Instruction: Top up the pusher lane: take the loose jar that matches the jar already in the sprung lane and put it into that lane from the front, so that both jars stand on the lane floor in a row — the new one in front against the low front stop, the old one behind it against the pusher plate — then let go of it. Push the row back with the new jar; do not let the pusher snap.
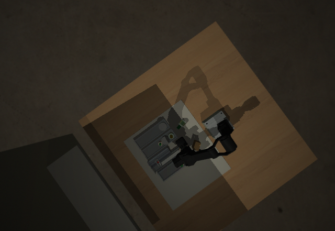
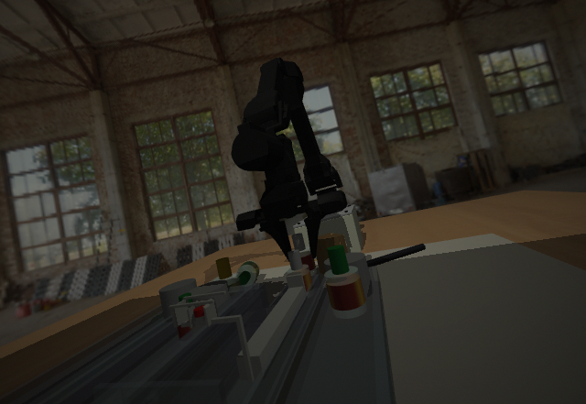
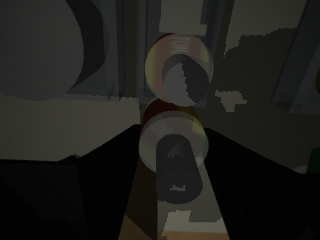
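Loose jar (image 3: 172, 145), grey-capped with red and yellow label, pinched between black gripper (image 2: 297, 248) fingers, held upright at front of sprung lane (image 2: 279, 314). Matching lane jar (image 3: 178, 65) seen just ahead of it in wrist view, in line with it. Green-capped jar (image 2: 345, 288) stood beside lane, on grey rack (image 2: 345, 356). Contact between the two jars cannot be told. Pusher plate not made out.

Wood-grain table (image 1: 251, 131); matt grey mat (image 1: 186, 193); glassy jar (image 3: 172, 142).
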{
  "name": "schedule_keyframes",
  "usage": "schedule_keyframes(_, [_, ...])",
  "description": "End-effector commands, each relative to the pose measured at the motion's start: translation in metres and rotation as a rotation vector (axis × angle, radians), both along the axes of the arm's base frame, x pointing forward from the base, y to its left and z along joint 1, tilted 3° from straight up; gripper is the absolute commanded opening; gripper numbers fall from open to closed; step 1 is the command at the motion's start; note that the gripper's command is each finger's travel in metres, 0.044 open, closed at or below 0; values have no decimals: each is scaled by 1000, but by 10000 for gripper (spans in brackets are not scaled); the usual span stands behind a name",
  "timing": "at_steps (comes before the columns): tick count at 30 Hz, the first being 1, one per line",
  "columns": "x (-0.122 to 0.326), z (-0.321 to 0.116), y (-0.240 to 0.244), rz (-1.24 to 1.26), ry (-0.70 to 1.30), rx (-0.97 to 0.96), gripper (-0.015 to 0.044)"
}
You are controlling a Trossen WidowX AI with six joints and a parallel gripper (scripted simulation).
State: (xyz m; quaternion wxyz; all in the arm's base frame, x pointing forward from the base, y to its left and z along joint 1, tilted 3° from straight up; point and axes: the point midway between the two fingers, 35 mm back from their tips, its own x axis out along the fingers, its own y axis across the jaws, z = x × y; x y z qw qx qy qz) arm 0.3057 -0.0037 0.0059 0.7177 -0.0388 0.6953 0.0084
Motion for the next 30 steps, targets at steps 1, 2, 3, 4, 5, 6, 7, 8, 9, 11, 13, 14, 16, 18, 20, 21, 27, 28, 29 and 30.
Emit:
schedule_keyframes(1, [11, 4, 0, -3, -31, -2, 0])
schedule_keyframes(2, [11, 4, 0, -3, -31, -2, 0])
schedule_keyframes(3, [11, 4, 0, -3, -31, -2, 0])
schedule_keyframes(4, [12, 4, 0, -3, -31, -2, 0])
schedule_keyframes(5, [12, 4, 0, -3, -31, -2, 0])
schedule_keyframes(6, [13, 4, 0, -3, -31, -2, 0])
schedule_keyframes(7, [13, 4, 0, -3, -31, -2, 0])
schedule_keyframes(8, [13, 4, 0, -3, -31, -2, 0])
schedule_keyframes(9, [14, 4, 0, -3, -31, -2, 0])
schedule_keyframes(11, [14, 4, 0, -3, -31, -2, 0])
schedule_keyframes(13, [15, 5, 0, -3, -31, -2, 0])
schedule_keyframes(14, [15, 5, 0, -3, -31, -2, 0])
schedule_keyframes(16, [16, 5, 0, -3, -32, -2, 0])
schedule_keyframes(18, [17, 5, 0, -3, -32, -2, 0])
schedule_keyframes(20, [18, 5, 1, -3, -32, -2, 0])
schedule_keyframes(21, [18, 5, 1, -3, -32, -2, 0])
schedule_keyframes(27, [20, 6, 1, -3, -32, -2, 0])
schedule_keyframes(28, [20, 6, 1, -3, -32, -2, 0])
schedule_keyframes(29, [21, 6, 1, -3, -32, -2, 0])
schedule_keyframes(30, [21, 6, 1, -3, -32, -2, 0])
